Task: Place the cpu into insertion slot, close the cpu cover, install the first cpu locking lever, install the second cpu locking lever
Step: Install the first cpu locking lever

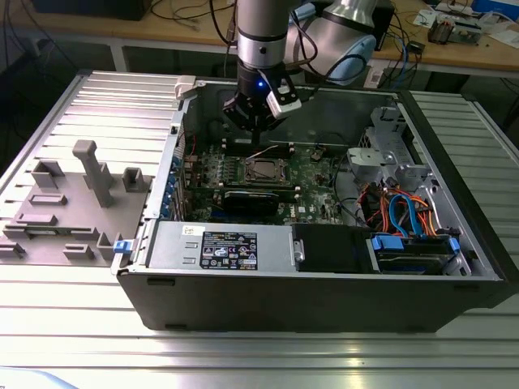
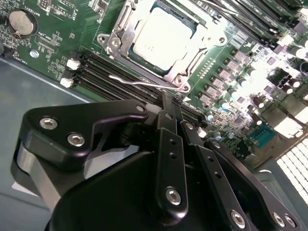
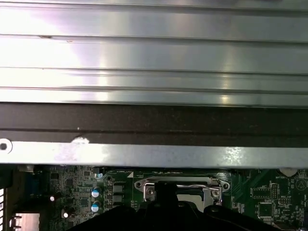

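Note:
The cpu (image 2: 161, 38) lies in the insertion slot (image 1: 264, 170) on the green motherboard, its pale metal face showing through the window of the cpu cover (image 2: 190, 67), which lies flat over it. A thin silver locking lever (image 2: 134, 81) runs along the socket's edge beside the memory slots; in the exterior view it stands slightly raised (image 1: 259, 152). My gripper (image 1: 255, 128) hangs over the socket's far side inside the case. In the second wrist view its black fingers (image 2: 168, 139) meet at the tips (image 2: 172, 102), right at that lever. The cover's edge (image 3: 178, 184) also shows in the first wrist view.
The open computer case holds a power supply (image 1: 219, 247) at the front, a long black card (image 1: 258, 200) just before the socket, and a drive cage with orange and blue cables (image 1: 405, 219) on the exterior view's right. Grey fixtures (image 1: 89, 174) stand on the ribbed table. The case wall (image 3: 154, 154) is close behind.

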Controlling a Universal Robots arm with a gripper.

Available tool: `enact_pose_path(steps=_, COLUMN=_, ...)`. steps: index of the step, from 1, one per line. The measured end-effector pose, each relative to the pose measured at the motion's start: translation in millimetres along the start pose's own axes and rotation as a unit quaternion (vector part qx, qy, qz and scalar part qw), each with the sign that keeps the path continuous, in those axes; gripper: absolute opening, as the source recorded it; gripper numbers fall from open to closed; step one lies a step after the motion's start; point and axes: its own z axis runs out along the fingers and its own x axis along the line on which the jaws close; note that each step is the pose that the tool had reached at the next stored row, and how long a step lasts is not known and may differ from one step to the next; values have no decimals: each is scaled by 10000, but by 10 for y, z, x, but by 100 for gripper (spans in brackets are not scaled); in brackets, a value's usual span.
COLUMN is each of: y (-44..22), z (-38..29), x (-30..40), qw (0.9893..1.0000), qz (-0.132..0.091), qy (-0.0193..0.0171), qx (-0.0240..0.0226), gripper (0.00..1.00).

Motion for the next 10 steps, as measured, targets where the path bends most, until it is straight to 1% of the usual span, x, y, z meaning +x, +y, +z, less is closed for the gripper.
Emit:
enact_pose_path(steps=5, y=7, z=20, x=-24, qw=10000, qz=8, qy=1, qx=1, gripper=11)
enact_pose_path(steps=7, y=6, z=36, x=-34, qw=9999, qz=123, qy=-3, qx=-9, gripper=11)
enact_pose_path(steps=10, y=6, z=55, x=-46, qw=9999, qz=133, qy=-2, qx=-15, gripper=11)
